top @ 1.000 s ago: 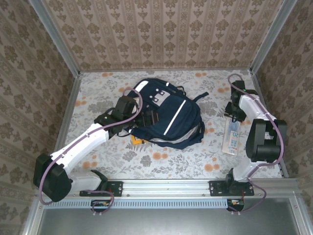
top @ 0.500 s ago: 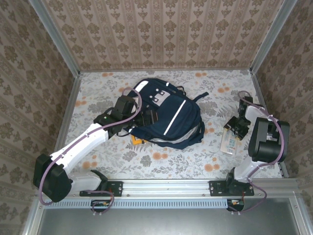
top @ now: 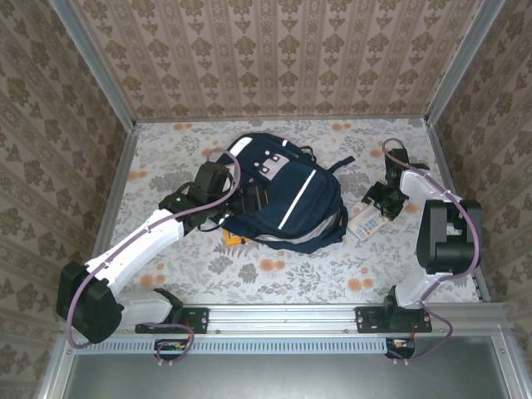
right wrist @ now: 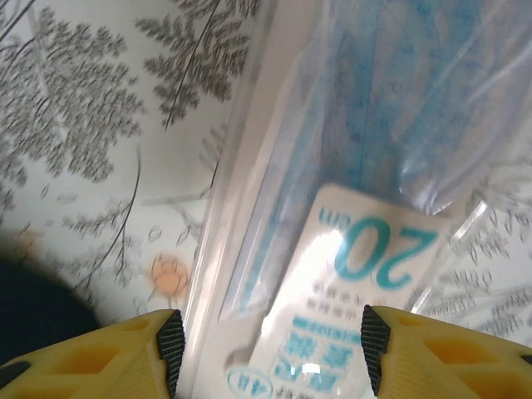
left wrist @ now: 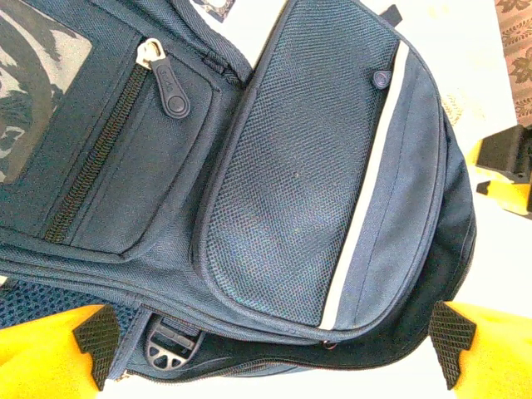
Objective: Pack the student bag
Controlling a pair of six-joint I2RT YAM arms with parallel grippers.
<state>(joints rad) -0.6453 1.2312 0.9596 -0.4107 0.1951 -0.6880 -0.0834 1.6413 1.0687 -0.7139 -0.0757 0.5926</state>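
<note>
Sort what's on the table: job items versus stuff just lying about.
Job: student bag; ruler packet in the right gripper.
Lying about: small yellow object at the bag's near edge, untouched; may be packed later.

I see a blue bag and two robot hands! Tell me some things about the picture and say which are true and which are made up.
1. The student bag is navy blue with a white stripe. True.
2. The left gripper is squeezed shut. False: its jaws stand wide open over the bag.
3. The ruler pack between the fingers of the right gripper has "20" printed on it. True.
4. The ruler pack is already inside the bag. False: it is outside, beside the bag.
</note>
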